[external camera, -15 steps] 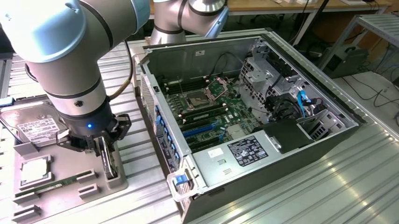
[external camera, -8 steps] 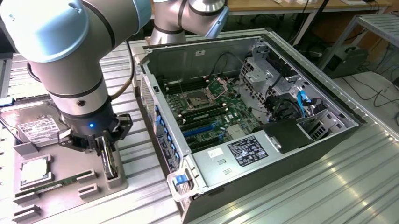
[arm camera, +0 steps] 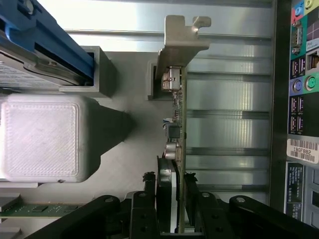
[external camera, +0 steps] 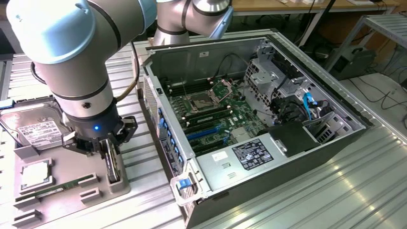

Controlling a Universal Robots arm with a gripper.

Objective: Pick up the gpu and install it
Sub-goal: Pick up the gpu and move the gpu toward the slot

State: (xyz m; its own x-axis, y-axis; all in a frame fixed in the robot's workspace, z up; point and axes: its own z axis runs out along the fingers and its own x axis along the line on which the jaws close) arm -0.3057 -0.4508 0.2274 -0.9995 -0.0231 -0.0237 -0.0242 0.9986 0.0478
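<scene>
Exterior view: an open black computer case [external camera: 286, 176] lies on its side on a ribbed metal table [external camera: 330, 200], taking up the middle and the exterior view's right, with its green circuit board facing up. A large grey robot arm [external camera: 76, 57] reaches down at the exterior view's left, over a grey parts tray [external camera: 64, 164] that sits just beside the case. On the far part of the tray lies a silver hard drive [external camera: 32, 126] with a white label. On the near part lie a square silver chip [external camera: 35, 174] and a narrow green memory stick [external camera: 56, 188]. The gpu [external camera: 114, 169] stands upright on its long edge in a slot on the side of the tray nearest the case. The black gripper [external camera: 106, 150] is down over it, pinching the card from both sides. In the wrist view the gpu [arm camera: 180, 119] is seen edge-on, with one dark finger [arm camera: 149, 204] flat against each face and its silver metal bracket [arm camera: 180, 42] at the end away from the gripper [arm camera: 172, 209].
</scene>
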